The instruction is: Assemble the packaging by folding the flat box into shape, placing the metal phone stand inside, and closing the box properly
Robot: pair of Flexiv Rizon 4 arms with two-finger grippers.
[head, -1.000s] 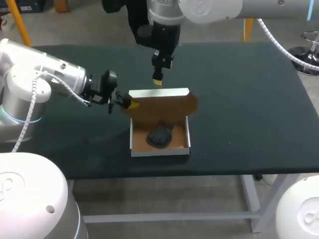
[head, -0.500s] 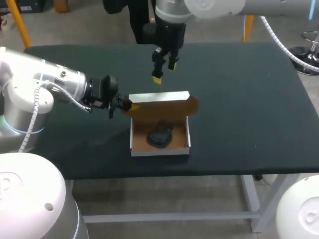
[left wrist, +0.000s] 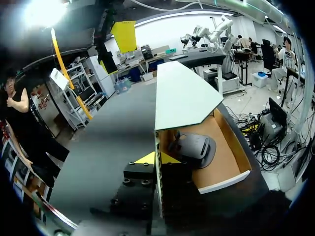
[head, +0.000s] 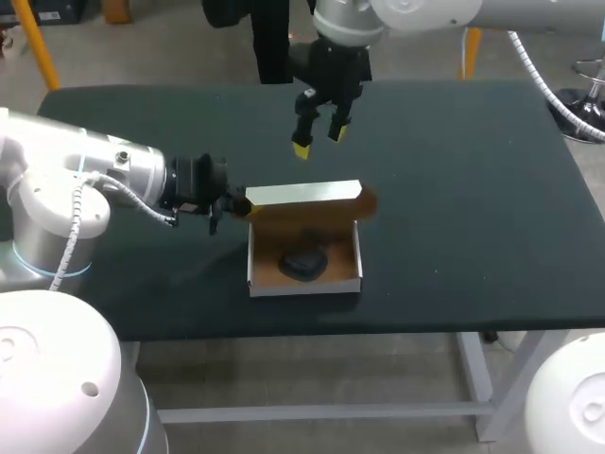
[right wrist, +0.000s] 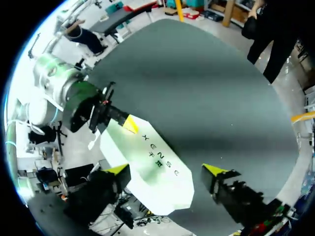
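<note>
Right wrist view: dark print (right wrist: 158,156) runs along the white lid (right wrist: 142,174). The left gripper (head: 250,204) pinches the lid's nine-o'clock end, stand (head: 303,262) inside the box (head: 304,288); right gripper (head: 319,142), fingers spread, hovers above the table.

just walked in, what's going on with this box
The left end effector pinches the left edge of the lid, holding it half-raised over the open cardboard box, where the black phone stand already lies. The right end effector hangs open above the lid, touching nothing. The box is not yet closed.
</note>
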